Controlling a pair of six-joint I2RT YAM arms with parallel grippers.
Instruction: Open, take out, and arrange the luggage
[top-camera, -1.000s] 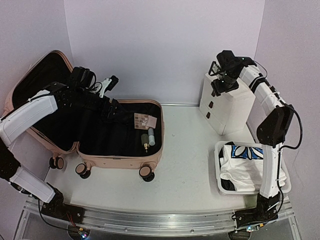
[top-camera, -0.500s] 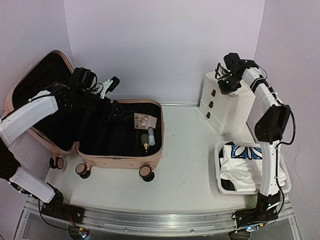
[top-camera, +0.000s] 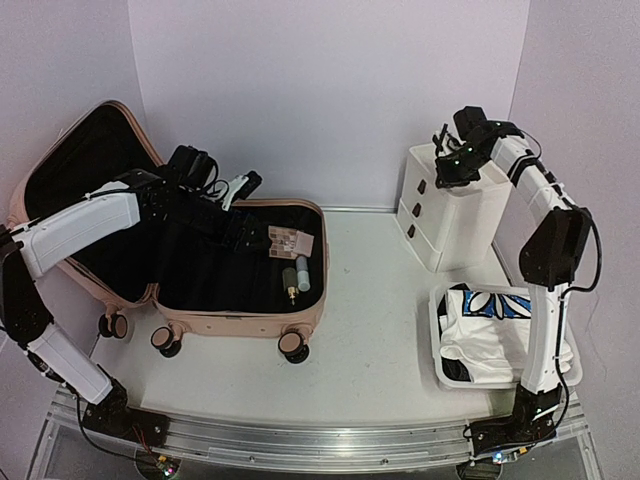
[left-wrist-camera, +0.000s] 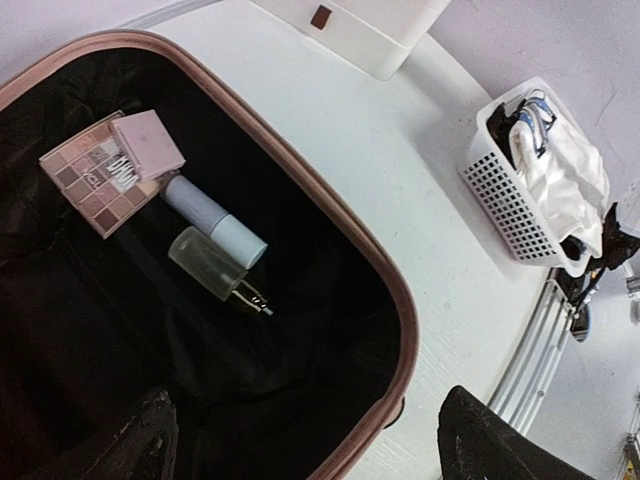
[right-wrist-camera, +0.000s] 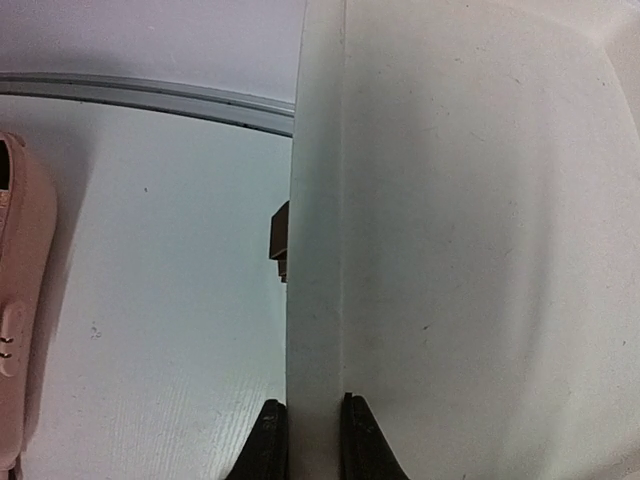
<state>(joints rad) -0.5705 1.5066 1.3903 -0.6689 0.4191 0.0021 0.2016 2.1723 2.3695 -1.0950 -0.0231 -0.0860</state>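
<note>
Pale-pink hard-shell luggage (top-camera: 240, 322) at the left of the table (top-camera: 370, 340), lying open, lid tilted back, black lining showing, casters toward the near edge. Inside, at the right end: a palette (left-wrist-camera: 105, 175) and two small bottles (left-wrist-camera: 215, 222). Left gripper (top-camera: 243, 183) just above the open half, jaws spread wide. Right gripper (right-wrist-camera: 305, 440) well apart from it, fingers narrowed, seemingly nipping the top front edge of the drawer unit (right-wrist-camera: 450, 250).

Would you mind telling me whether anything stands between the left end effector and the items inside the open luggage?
Nothing visible does. The left end effector hangs open above the open luggage, with only air between it and the palette, pale blue bottle and clear bottle on its lining.
</note>
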